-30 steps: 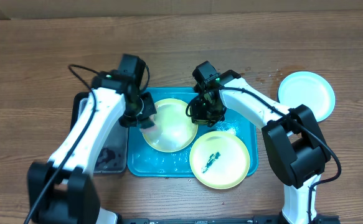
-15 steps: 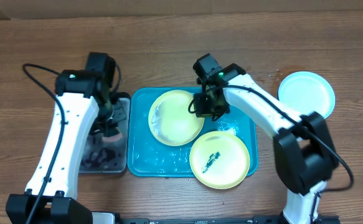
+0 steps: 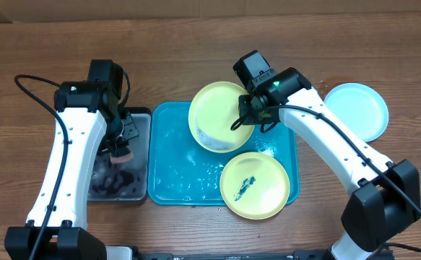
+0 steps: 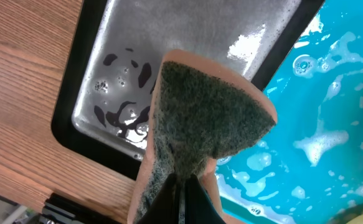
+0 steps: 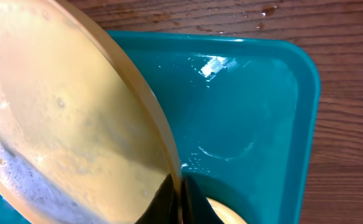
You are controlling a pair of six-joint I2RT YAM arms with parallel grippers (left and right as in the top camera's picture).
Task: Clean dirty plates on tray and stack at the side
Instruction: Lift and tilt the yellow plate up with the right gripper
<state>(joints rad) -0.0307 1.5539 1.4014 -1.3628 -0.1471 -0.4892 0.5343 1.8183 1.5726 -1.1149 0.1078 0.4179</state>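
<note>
One done: the light blue plate (image 3: 356, 108) looks clean, on the table right of the tray (image 3: 174, 180). Right gripper (image 3: 246, 115) is clamped on the rim of the soapy yellow-green plate (image 3: 216, 115), tilted over the tray's far side. The smeared yellow-green plate (image 3: 253, 185) at the near right corner is not yet cleaned. Left gripper (image 3: 120, 143) pinches the sponge (image 4: 206, 124) over the black tray (image 3: 139, 137).

Looks like a robotics lab: two white arms (image 3: 69, 159) work at a plain wooden table (image 3: 196, 43) (black cable (image 3: 19, 79) trailing loose).
</note>
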